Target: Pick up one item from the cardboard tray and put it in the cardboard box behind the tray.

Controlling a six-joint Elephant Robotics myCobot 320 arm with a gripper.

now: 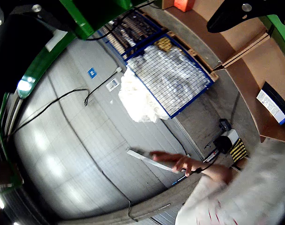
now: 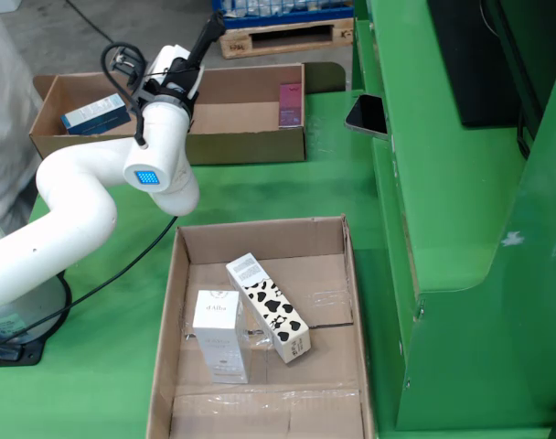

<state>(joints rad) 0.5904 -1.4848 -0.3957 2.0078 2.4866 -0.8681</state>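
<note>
Nearest the fixed camera, the shallow brown cardboard tray [image 2: 260,402] is holding two cartons: a white upright-printed carton [image 2: 219,335] lying beside a white carton with black cow patches [image 2: 269,307], the two touching along one edge. Neither is being gripped.

Further back, the white jointed robot arm [image 2: 95,215] is reaching up and away from the tray, its wrist pointing toward the far box. The black gripper [image 2: 208,35] is standing over the open brown cardboard box [image 2: 168,146] behind the tray; whether its jaws are parted or closed cannot be told, and nothing is visibly held.

Inside that box, a blue-and-white carton [image 2: 97,113] is lying at the left end and a small pink carton [image 2: 290,101] is leaning against the right wall.

The gripper-mounted view is pointing off across a grey floor, showing a person's hand [image 1: 184,164] and a blue wire cage [image 1: 173,77], with part of the far box at the right.

Judgement: items already appear delivered; two are remaining in the tray, and a fresh pick is not yet begun.
</note>
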